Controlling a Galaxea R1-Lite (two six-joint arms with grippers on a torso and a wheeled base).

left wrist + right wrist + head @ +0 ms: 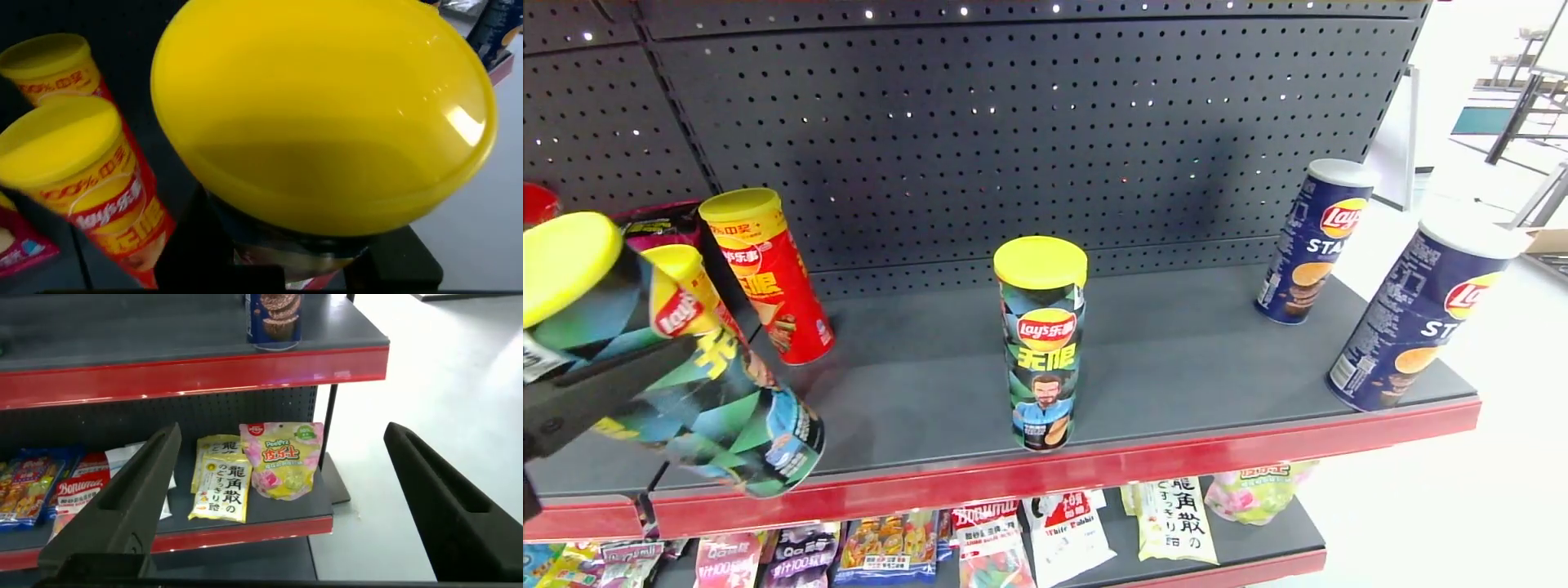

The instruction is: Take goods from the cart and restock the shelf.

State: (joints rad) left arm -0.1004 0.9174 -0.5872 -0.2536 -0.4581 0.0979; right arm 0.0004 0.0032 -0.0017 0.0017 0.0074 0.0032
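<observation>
Head view: a teal-patterned chip can [719, 408] with a yellow lid [564, 261] is clamped in the left gripper [621, 380] at the left front of the top shelf [1176, 359]. The can is tilted, with its base toward the shelf's red front edge. Whether the base touches the shelf cannot be told. A matching can [1041, 343] is stood upright near the middle front. A red can [768, 278] is stood at the back left, just behind the held one. A rear blue can [1311, 241] and a front blue can [1421, 314] are placed at the right end, the front one at the corner. Snack bags [1172, 518] are laid on the lower shelf [1258, 539].

Left wrist view: the yellow lid is seen close up, with the dark gripper body beneath it. A nearer red can [98, 196] and a farther red can [49, 73], both yellow-lidded, are stood upright beside it, and a pink bag [16, 245] is seen by the nearer one.

Right wrist view: the right gripper [282, 441] is spread wide, with nothing held between its fingers [122, 506]. It is positioned in front of the lower shelf, well apart from the goods. A yellow bag [222, 486] and a pink-green bag [282, 457] are laid side by side, touching. The front blue can's base is seen on the shelf above.
</observation>
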